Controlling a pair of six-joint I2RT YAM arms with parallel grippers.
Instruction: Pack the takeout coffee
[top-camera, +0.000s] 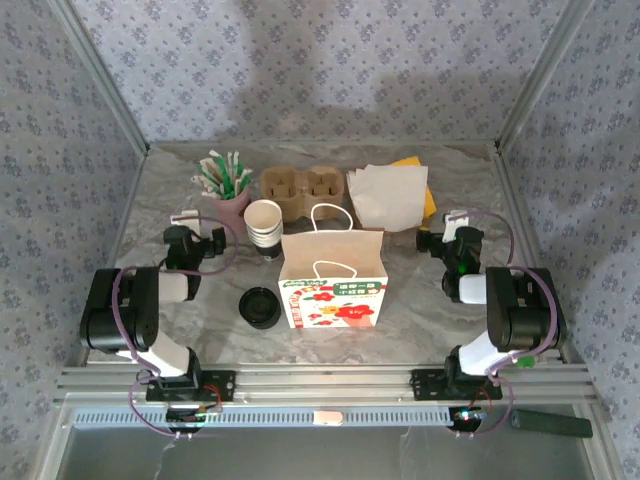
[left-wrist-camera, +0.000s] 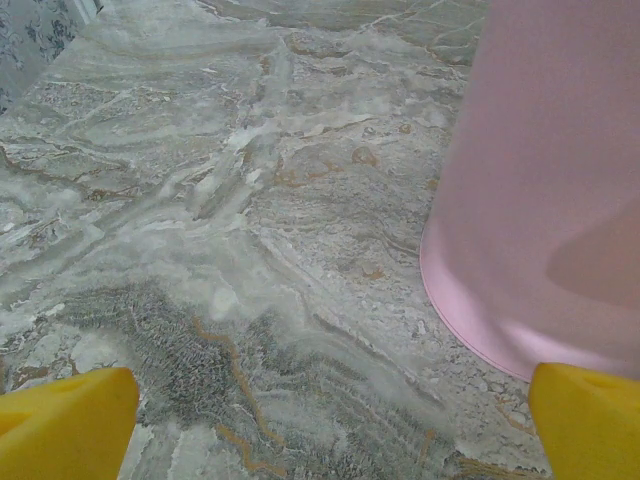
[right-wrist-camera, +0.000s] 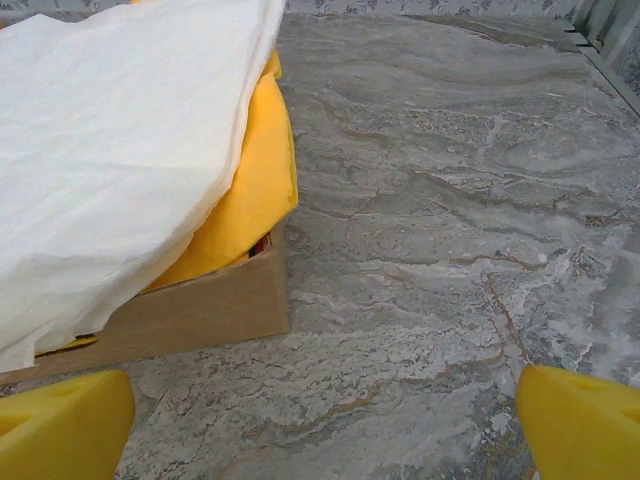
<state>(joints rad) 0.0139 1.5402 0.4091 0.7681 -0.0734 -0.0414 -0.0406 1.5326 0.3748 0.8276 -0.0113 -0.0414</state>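
Loose round black cup lids lie on the marble table just left of the paper bag (top-camera: 333, 282). The bag stands upright and open at the table's middle, with white handles and a red flower print. My left gripper (top-camera: 197, 224) rests low at the left, behind the lids and apart from them. In the left wrist view it (left-wrist-camera: 330, 430) is open over bare marble. My right gripper (top-camera: 452, 224) rests at the right of the bag. In its wrist view it (right-wrist-camera: 325, 425) is open too, with nothing between its yellow fingertips (right-wrist-camera: 60, 420).
A pink cup (top-camera: 228, 205) (left-wrist-camera: 550, 180) of wrapped sticks stands just right of my left gripper. Behind the bag are a stack of white-rimmed paper cups (top-camera: 263, 224), a cardboard cup carrier (top-camera: 305, 190) and white napkins (top-camera: 388, 195) (right-wrist-camera: 110, 150) over a yellow sheet in a cardboard box (right-wrist-camera: 200, 310).
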